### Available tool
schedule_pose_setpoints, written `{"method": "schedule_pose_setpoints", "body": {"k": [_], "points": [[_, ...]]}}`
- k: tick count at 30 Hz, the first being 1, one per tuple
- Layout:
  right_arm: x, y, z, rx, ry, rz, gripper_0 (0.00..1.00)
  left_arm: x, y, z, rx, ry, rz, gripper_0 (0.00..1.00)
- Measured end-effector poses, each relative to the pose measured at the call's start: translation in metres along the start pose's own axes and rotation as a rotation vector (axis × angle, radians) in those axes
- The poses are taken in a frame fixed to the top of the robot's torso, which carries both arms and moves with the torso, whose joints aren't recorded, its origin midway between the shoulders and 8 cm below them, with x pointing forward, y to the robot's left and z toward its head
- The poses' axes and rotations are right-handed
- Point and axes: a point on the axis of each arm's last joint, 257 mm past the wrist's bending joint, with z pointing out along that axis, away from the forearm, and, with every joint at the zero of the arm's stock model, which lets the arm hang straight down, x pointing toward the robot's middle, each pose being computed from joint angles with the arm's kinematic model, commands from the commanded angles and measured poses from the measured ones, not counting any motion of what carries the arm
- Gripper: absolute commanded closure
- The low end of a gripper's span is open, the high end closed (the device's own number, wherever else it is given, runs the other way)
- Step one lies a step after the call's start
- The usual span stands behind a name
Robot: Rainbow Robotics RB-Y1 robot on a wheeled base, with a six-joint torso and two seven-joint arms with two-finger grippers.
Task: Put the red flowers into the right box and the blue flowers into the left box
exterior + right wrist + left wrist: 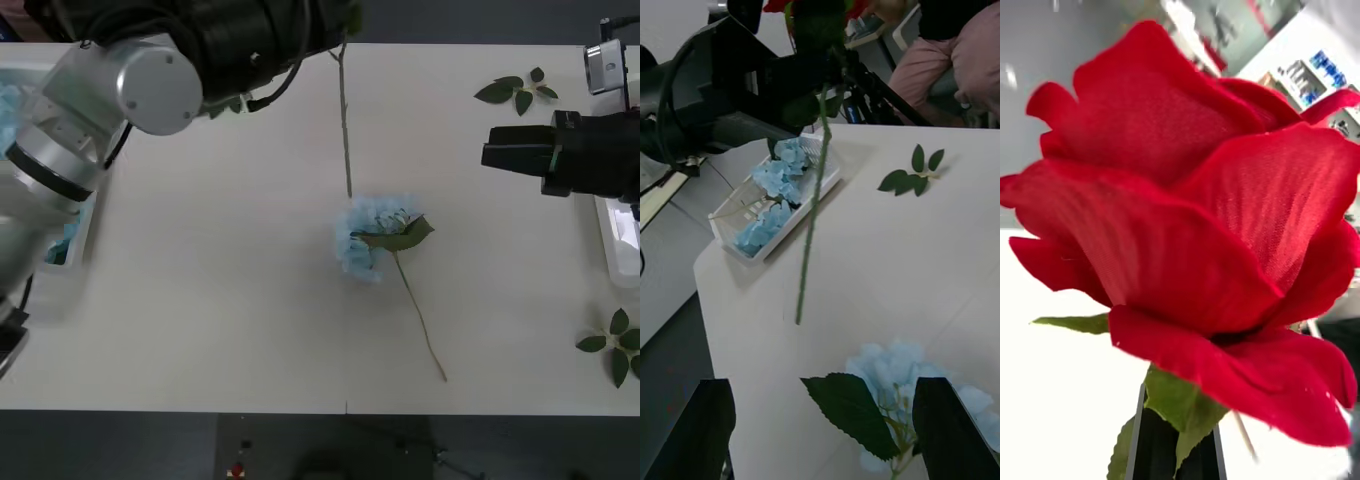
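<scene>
left tool (801, 90) grasping rose (1187, 240), 11 o'clock | right tool (500, 148) released, 3 o'clock | blue flower (375, 237) on counter (200, 300), centre

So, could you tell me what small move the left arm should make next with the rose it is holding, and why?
Probably carry it across toward the right box. The left gripper holds a red flower in the air, its stem hanging over the far middle of the table, well short of that box. The right gripper is open nearby, so a handover may come instead.
</scene>
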Motion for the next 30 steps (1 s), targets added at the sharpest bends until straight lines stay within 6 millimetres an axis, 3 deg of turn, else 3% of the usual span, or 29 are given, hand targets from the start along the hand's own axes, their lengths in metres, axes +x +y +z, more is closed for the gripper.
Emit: {"method": "schedule_pose_setpoints", "body": {"k": [5,10,14,25,30], "points": [[0.006,-0.003,0.011,-0.03,-0.073,-0.107,0.3,0.001,-0.03,0.017,0.048,-0.048,0.015,1.0],[0.008,-0.013,0.024,-0.032,-0.175,-0.06,0.31,-0.012,-0.044,0.023,0.056,-0.095,0.024,1.0],[0.009,-0.021,0.028,-0.018,-0.233,-0.08,0.3,-0.022,-0.049,0.022,0.068,-0.121,0.002,1.0],[0.014,-0.005,0.061,-0.062,-0.3,-0.061,0.3,-0.033,-0.063,0.026,0.091,-0.159,-0.036,1.0],[0.002,-0.02,0.076,0.011,-0.341,-0.072,0.31,-0.034,-0.061,0.026,0.085,-0.161,-0.032,1.0]]}}
